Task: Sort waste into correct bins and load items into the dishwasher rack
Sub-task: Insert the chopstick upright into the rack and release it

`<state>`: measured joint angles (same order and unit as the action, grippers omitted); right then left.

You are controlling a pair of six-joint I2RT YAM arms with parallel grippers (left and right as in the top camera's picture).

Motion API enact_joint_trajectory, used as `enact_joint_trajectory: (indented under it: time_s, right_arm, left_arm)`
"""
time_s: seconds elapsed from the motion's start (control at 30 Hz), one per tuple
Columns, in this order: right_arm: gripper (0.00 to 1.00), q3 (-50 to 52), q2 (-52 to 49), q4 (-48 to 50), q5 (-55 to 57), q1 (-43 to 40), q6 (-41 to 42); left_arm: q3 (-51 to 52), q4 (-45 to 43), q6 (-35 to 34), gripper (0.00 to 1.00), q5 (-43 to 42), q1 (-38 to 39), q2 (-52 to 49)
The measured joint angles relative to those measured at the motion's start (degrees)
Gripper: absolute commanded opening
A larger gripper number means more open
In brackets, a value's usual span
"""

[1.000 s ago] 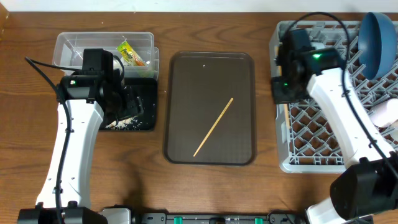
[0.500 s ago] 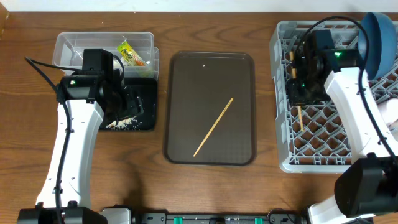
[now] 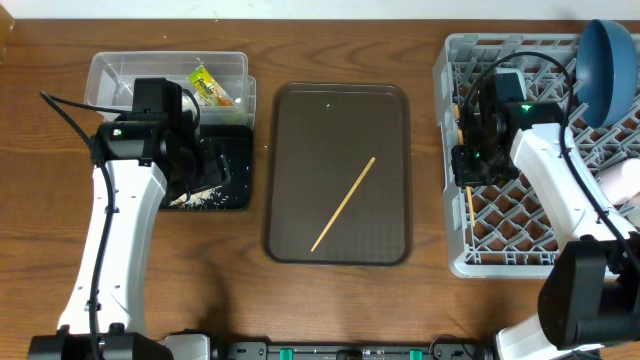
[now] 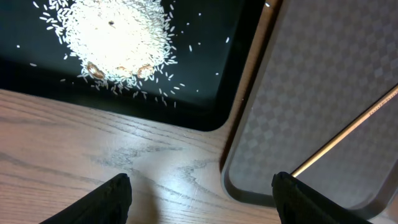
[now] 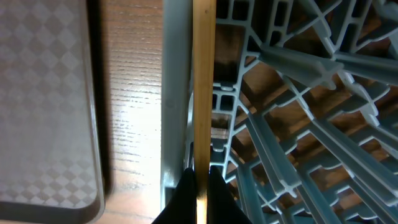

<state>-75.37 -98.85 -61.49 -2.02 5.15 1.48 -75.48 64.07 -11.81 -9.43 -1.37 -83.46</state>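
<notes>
My right gripper is shut on a wooden chopstick and holds it along the left edge of the grey dishwasher rack. A second chopstick lies on the brown serving tray. My left gripper is open and empty above the table, near the corner of the black tray holding white rice. The clear tub holds the yellow-green wrapper. The dark-blue plate stands in the rack; a white cup lies at its right edge.
The brown serving tray lies between the bins on the left and the rack on the right. Bare wooden table runs along the front.
My right gripper has moved with the chopstick from the rack's left rear toward the front along its left edge. The left arm has not moved.
</notes>
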Motion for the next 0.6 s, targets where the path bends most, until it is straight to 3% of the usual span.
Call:
enact_joint_trajectory:
  time_s: [0.6]
  right_arm:
    - [0.09,0.22,0.0,0.44,1.6,0.0,5.7]
  left_arm:
    - [0.0,0.0,0.0,0.75,0.0,0.0,0.0]
